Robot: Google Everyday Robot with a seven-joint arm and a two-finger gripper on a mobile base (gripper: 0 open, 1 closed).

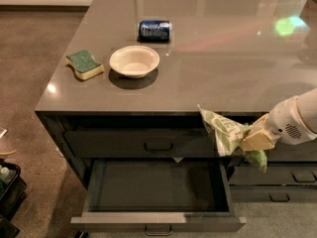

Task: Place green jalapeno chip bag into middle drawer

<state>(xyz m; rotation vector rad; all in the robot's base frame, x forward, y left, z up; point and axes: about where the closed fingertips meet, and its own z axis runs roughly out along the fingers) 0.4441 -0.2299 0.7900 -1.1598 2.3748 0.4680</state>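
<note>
green bag (224, 132) in pincer (253, 140), by open drawer (157, 220)

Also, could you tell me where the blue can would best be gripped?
Across the middle of the can, from above: it lies on its side, ends pointing left and right. The hand hangs in front of the counter, shut on the chip bag.

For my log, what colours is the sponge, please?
Sponge: green top, yellow base, camera view; gripper holds chip bag right of drawer.
</note>
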